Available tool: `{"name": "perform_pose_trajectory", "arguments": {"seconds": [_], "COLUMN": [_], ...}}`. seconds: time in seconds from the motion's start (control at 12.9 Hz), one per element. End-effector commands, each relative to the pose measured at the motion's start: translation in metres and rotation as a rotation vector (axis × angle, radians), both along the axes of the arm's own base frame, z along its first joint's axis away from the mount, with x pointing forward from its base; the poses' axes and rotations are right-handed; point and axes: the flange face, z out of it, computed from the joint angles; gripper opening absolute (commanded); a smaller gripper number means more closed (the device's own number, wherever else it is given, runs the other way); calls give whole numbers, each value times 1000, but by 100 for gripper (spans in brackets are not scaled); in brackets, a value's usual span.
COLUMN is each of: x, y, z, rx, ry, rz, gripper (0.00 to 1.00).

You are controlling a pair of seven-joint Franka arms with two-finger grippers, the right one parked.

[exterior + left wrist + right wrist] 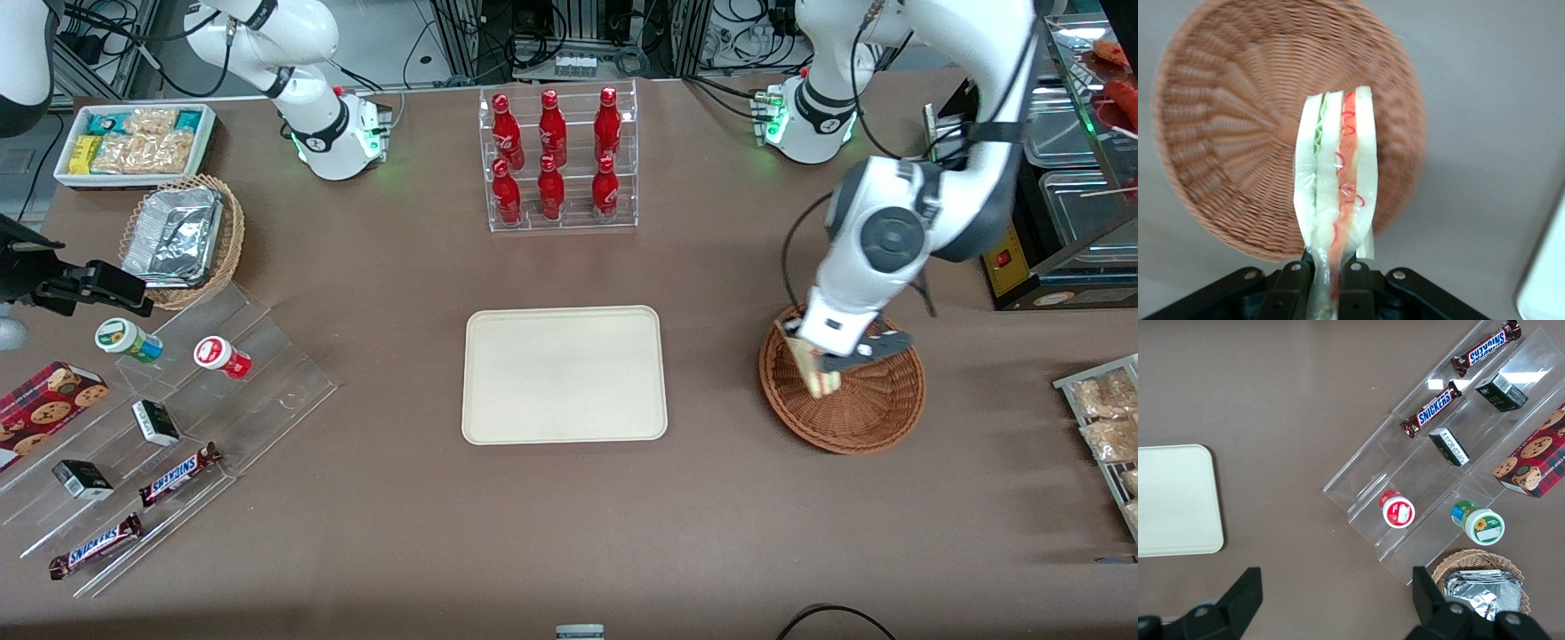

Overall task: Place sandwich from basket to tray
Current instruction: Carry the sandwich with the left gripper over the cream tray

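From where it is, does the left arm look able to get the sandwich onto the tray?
Probably yes: the gripper holds the sandwich above the basket, and the tray beside it is bare.

Even, bright overhead light; the basket (1271, 140) looks slightly blurred, perhaps from motion.

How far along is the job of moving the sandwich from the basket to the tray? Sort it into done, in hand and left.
Done: the left arm's gripper is shut on the triangular wedge sandwich of pale bread with red filling.
In hand: the sandwich hangs above the round dark-brown wicker basket.
Left: carrying it to the flat cream-white rectangular tray, which holds nothing, and releasing it.
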Motion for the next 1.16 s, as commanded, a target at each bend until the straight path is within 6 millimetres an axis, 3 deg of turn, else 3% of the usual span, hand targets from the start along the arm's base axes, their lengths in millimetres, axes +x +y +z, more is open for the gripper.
{"name": "perform_pose_trajectory", "arguments": {"seconds": [0.0, 0.39, 0.7, 0.93, 1.09], "x": [-12, -21, -12, -1, 5], "y": [-60, -166, -253, -281, -285], "z": [4, -12, -33, -52, -64], "rx": [12, -46, -106, -120, -121], "ry": [-3, 7, -5, -10, -10], "rz": [-104, -214, -226, -213, -217], "gripper": [0, 0, 0, 0, 0]}}
